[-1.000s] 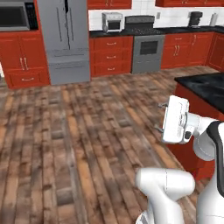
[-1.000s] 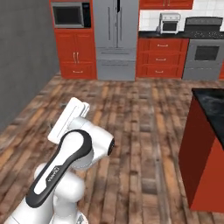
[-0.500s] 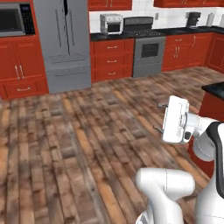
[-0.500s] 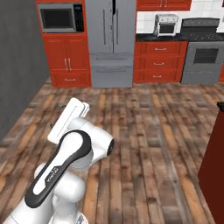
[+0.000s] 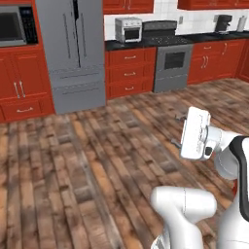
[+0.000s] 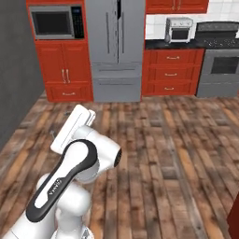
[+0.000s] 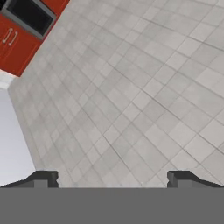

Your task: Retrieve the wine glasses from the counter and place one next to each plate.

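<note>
My pincer point(image 7: 112, 178) is wide open and holds nothing (it points sideways at the tiled wall). The black worktop point(image 5: 194, 38) sits right of the grey fridge point(image 5: 73, 51); I cannot see glasses there.

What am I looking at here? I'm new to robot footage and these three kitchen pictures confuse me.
It is a white robot arm on a driving base in a rendered kitchen. Two cameras ride on the base behind the arm, one to each side, looking forward over the wooden floor toward the grey fridge, red cabinets, stove and a toaster oven on the black counter. The third camera sits on the hand, which points sideways at a tiled wall; the two dark tips at the bottom are its jaws, standing wide apart and holding nothing.
</note>
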You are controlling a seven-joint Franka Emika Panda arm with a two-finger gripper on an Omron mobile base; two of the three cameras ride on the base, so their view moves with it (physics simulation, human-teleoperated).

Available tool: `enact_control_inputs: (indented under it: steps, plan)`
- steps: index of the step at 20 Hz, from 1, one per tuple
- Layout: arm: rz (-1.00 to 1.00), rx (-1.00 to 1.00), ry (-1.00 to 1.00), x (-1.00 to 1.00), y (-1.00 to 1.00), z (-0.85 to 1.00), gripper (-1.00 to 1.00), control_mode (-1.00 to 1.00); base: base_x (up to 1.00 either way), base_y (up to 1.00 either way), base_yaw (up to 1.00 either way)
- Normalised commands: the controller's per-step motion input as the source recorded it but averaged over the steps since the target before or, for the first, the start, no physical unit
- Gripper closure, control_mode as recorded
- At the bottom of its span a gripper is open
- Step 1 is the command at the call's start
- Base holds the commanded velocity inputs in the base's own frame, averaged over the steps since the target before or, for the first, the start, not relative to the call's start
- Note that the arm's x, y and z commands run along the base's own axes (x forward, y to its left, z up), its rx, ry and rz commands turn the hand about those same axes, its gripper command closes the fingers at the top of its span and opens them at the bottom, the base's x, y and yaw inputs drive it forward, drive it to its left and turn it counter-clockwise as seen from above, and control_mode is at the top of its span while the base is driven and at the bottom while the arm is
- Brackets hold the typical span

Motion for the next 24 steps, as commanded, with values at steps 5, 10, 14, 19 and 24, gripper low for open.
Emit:
enact_control_inputs:
  steps: [5,10,14,19,24]
  plan:
    - [0.0,0.0,0.0,0.0,0.0,0.0,-1.0,1.0,1.0,-0.16,0.0]
    - [0.0,0.0,0.0,0.0,0.0,0.0,-1.0,1.0,1.0,-0.46,0.0]
    - [0.0,0.0,0.0,0.0,0.0,0.0,-1.0,1.0,1.0,-0.76,0.0]
    - [0.0,0.0,0.0,0.0,0.0,0.0,-1.0,1.0,1.0,-0.81,0.0]
    - [0.0,0.0,0.0,0.0,0.0,0.0,-1.0,1.0,1.0,-0.5,0.0]
